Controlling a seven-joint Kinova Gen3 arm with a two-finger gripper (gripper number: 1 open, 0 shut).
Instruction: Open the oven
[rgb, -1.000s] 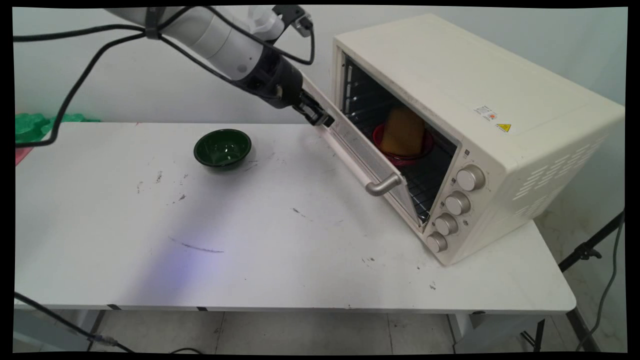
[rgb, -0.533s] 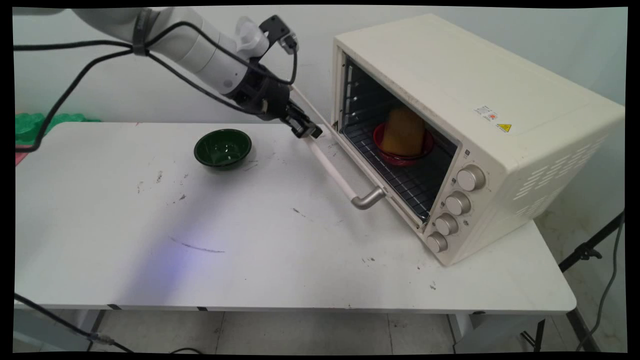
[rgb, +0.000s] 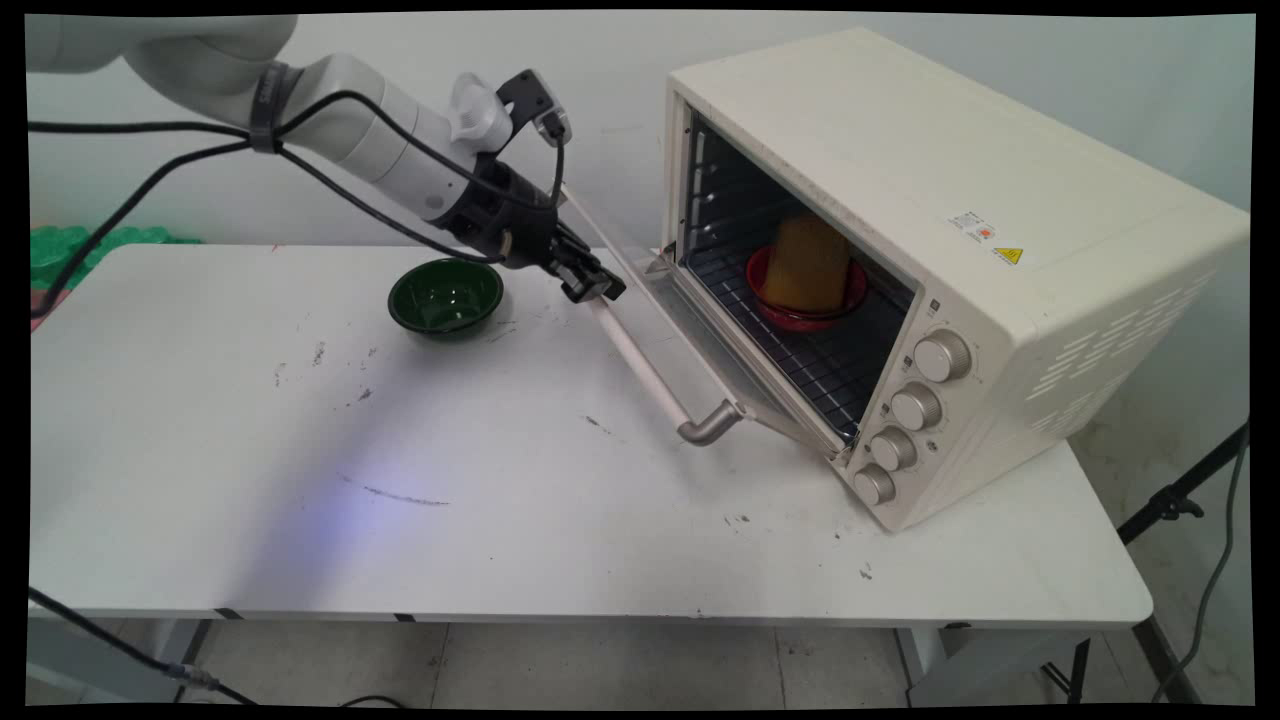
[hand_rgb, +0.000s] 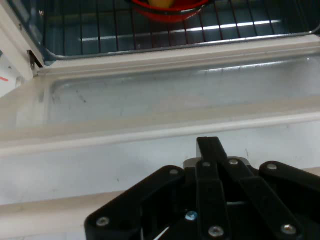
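Note:
A cream toaster oven (rgb: 900, 180) stands at the table's right with its door (rgb: 690, 350) partly open, still tilted up. My gripper (rgb: 595, 288) is shut, its tips against the middle of the door's white handle bar (rgb: 650, 370). In the hand view the closed fingers (hand_rgb: 209, 147) lie over the handle's edge, with the door's glass (hand_rgb: 175, 95) beyond them. Inside, on the wire rack (hand_rgb: 100, 30), sits a red bowl (rgb: 805, 300) with an orange object (rgb: 808, 262) in it; the red bowl (hand_rgb: 167, 10) shows at the hand view's top edge.
A dark green bowl (rgb: 445, 295) stands on the white table (rgb: 400, 520) just left of my gripper. The oven's knobs (rgb: 915, 405) face the table's front left. Black cables hang from the arm at the left.
The oven door has dropped a little further open. My gripper has moved down and to the left along with the handle.

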